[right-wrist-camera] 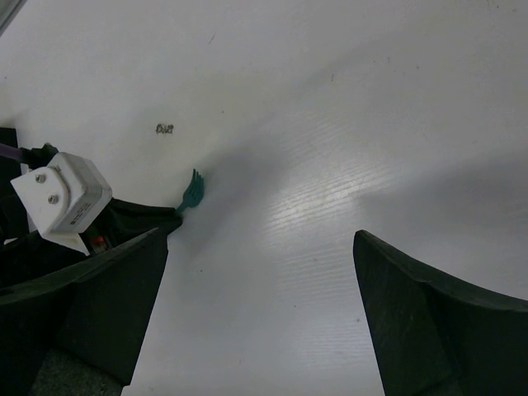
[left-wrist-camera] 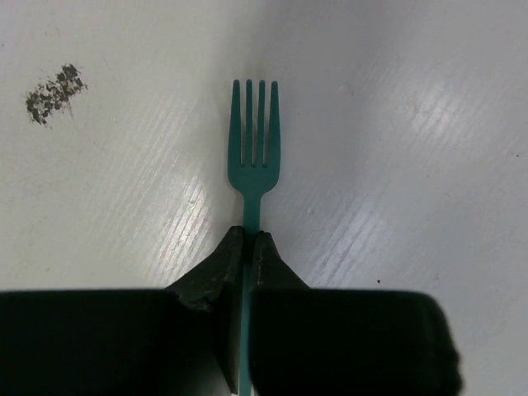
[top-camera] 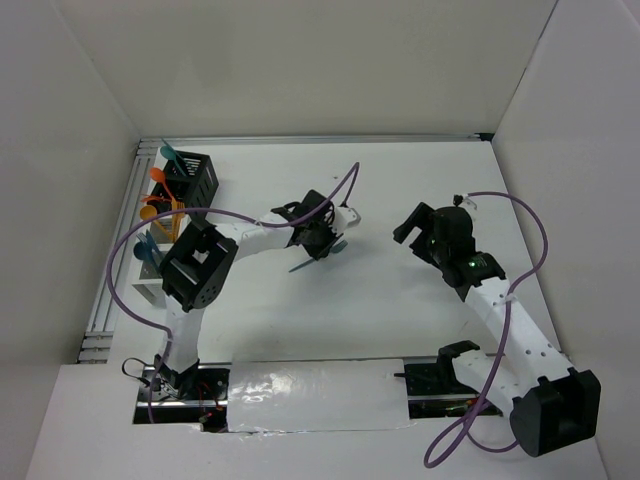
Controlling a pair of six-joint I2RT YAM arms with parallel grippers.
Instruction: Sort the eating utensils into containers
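The left gripper (left-wrist-camera: 247, 241) is pinching the thin handle of the teal fork (left-wrist-camera: 254, 140). Its 2 fingers are squeezing nearly together, with only the handle between them. The fork is pointing straight out from the gripper. Its 4 prongs are sitting at the far end and its handle is running back between the fingers. The fork is sitting near the middle of the table (top-camera: 400, 190). I am not able to tell if it is resting there or hanging just above.

The right gripper (right-wrist-camera: 260, 239) is standing wide open and holding nothing. It is hanging well apart from the fork, on the right side.

The black caddy (top-camera: 195, 180) and the white caddy (top-camera: 146, 285) are standing at the left edge of the table, well away from the fork. The left arm is sitting nearer to them, so I am guessing it is the 1 doing the carrying. The fork is likely needing to tip upright before going in.

The left wrist view is showing the pinch up close but no caddies. The top view is showing both caddies, but the gripper is hiding the pinch there. The right wrist view is showing only the prongs peeking out.
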